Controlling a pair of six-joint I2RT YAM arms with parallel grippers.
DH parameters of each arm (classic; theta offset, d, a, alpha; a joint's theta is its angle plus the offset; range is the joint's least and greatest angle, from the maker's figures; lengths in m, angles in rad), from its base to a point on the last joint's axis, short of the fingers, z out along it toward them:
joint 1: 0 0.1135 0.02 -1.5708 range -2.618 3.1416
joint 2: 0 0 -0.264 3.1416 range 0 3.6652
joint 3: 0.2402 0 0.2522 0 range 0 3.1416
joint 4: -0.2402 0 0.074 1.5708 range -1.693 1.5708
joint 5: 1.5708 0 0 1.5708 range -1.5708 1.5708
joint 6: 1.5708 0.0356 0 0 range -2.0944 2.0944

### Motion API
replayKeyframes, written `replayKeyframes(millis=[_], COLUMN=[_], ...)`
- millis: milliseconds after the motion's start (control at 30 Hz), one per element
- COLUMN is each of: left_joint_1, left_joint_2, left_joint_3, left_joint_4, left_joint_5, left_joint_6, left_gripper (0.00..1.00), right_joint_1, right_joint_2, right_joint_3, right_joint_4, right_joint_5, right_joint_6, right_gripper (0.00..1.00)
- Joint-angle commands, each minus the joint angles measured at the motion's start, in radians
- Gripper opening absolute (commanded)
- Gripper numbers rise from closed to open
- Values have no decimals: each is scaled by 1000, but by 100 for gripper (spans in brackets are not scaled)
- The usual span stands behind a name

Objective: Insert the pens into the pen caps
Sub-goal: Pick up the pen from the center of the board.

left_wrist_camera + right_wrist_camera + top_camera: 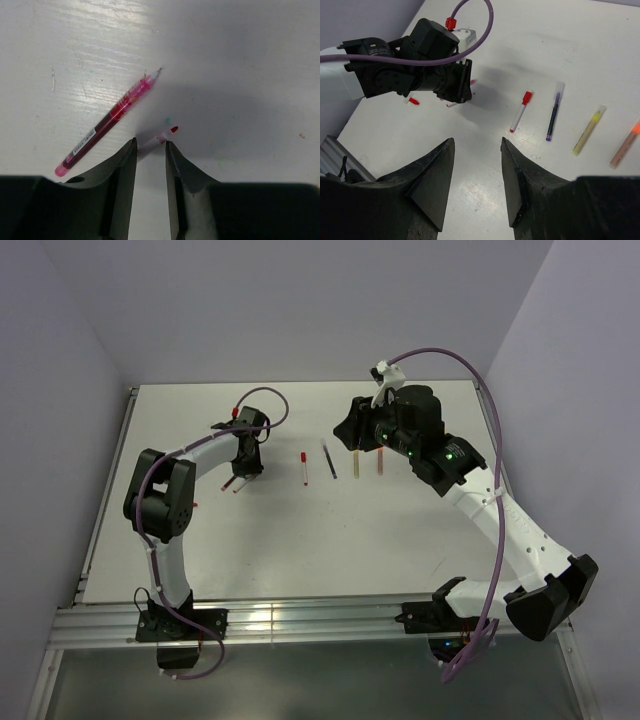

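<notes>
Thin white pen [165, 134], red tip, lies flat on the counter [240, 60], front part running btwn my left fingers [130, 152]. They're narrowly apart, not clamped on it. It looks light, stiff and slick, so I'd pinch mid-barrel. Dark red pen [105, 125] lies just beside. Right fingers [442, 160] are apart, holding nothing.
</notes>
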Motion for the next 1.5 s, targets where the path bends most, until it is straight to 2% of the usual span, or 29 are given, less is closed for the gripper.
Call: replayKeyframes(millis=[0, 600, 733, 867, 1033, 1333, 1467], left_joint_1=[0, -51, -62, -65, -79, -82, -85], left_joint_2=[5, 37, 43, 49, 39, -36, -82], left_joint_3=[-8, -31, -42, -55, -74, -169, -204], left_joint_4=[7, -5, 3, 18, 42, 164, 207], left_joint_5=[20, 2, 10, 36, 62, 177, 177], left_joint_6=[-14, -65, -77, -92, -108, -180, -221], left_gripper=[33, 29, 23, 11, 0, 0, 0], right_joint_1=[-8, -8, -8, -8, -8, -8, -8], right_joint_2=[-16, -25, -21, -11, -10, 21, 53], right_joint_3=[4, -1, 4, 10, 4, 10, 16], right_joint_4=[37, 38, 32, 28, 34, 37, 44], right_joint_5=[1, 10, 10, 11, 14, -33, -88], right_joint_6=[1, -5, -5, -8, -9, -6, -3], right_gripper=[50, 48, 47, 47, 46, 45, 45])
